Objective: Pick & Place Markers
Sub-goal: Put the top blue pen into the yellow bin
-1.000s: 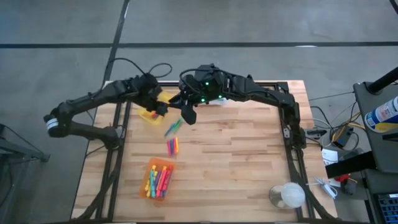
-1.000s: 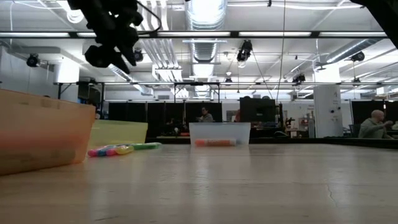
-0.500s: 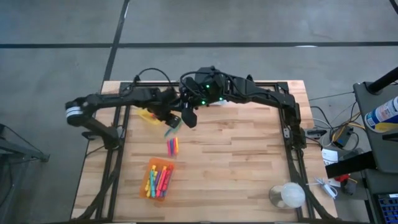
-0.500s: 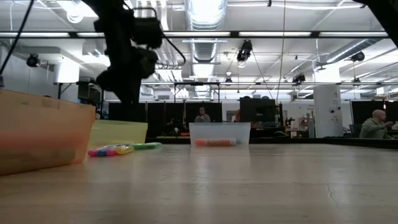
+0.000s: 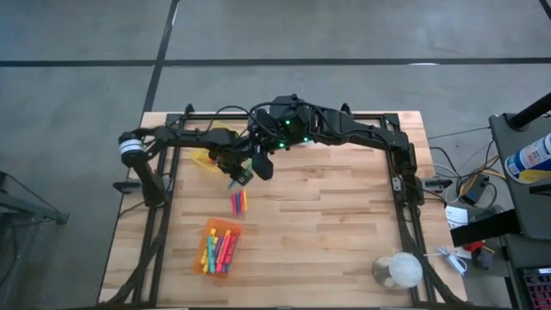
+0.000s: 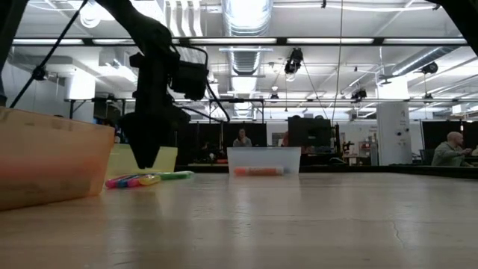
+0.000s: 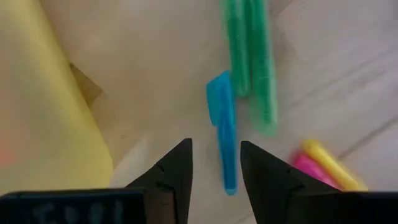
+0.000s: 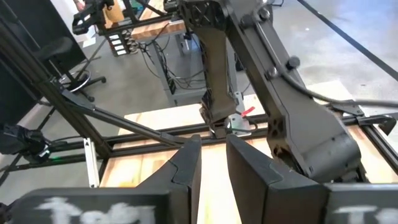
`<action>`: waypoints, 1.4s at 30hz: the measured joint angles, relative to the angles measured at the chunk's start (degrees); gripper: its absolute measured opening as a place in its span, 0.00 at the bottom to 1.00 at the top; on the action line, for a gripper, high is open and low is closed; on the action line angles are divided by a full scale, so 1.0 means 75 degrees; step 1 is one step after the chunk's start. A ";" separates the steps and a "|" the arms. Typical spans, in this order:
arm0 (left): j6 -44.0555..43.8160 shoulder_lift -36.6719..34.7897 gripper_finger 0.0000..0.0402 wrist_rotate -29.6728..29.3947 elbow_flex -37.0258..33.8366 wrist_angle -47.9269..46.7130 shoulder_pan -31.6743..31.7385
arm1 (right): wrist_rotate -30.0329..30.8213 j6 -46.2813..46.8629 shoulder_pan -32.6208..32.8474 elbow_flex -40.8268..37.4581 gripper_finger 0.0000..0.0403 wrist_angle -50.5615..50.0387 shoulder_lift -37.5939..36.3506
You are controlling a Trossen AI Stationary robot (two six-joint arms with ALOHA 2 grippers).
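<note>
The markers, short thin pen-like sticks in bright colours, lie in three places on the pale wooden butcher-block table (image 5: 344,224): a blue marker (image 7: 224,134) and two green markers (image 7: 252,68) loose on the wood beside the yellow plastic bin (image 5: 211,155), a small pink-and-yellow cluster (image 5: 238,203) a little nearer the table's middle, and a batch already inside the orange plastic bin (image 5: 220,248). The left gripper (image 5: 239,176) hangs low over the loose blue and green markers, fingers spread with a clear gap; in the left wrist view the blue marker runs lengthwise into that gap, its near end between the two fingertips, not yet pinched. The yellow bin's wall stands just beside one finger (image 7: 174,171), so room on that side is tight; the other side is bare wood up to the pink-and-yellow pair. The right gripper (image 5: 261,164) sits just beside the left one, raised off the wood, fingers narrowly parted and holding nothing. The table's right half is open boards, apart from a clear round container (image 5: 398,271) near the front right corner. A clear plastic bin (image 6: 264,161) holding an orange marker stands at the far edge.
</note>
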 joint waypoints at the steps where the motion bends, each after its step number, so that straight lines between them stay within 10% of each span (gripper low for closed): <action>1: 0.0030 0.0067 0.32 0.0002 0.0000 -0.0003 -0.0002 | 0.0000 -0.0004 0.0000 0.0000 0.17 0.0002 0.0000; 17: 0.0232 0.0714 0.30 -0.0017 0.0012 0.0246 -0.0035 | -0.0003 -0.0224 -0.0003 0.0000 0.16 0.0007 0.0003; 25: 0.0275 0.0620 0.06 -0.0038 0.0000 0.0227 -0.0035 | -0.0003 -0.0337 -0.0006 0.0000 0.17 0.0007 0.0003; 42: -0.0110 -0.1309 0.08 0.0317 0.0096 -0.0546 -0.0005 | -0.0003 -0.0367 -0.0029 0.0000 0.15 0.0198 -0.0070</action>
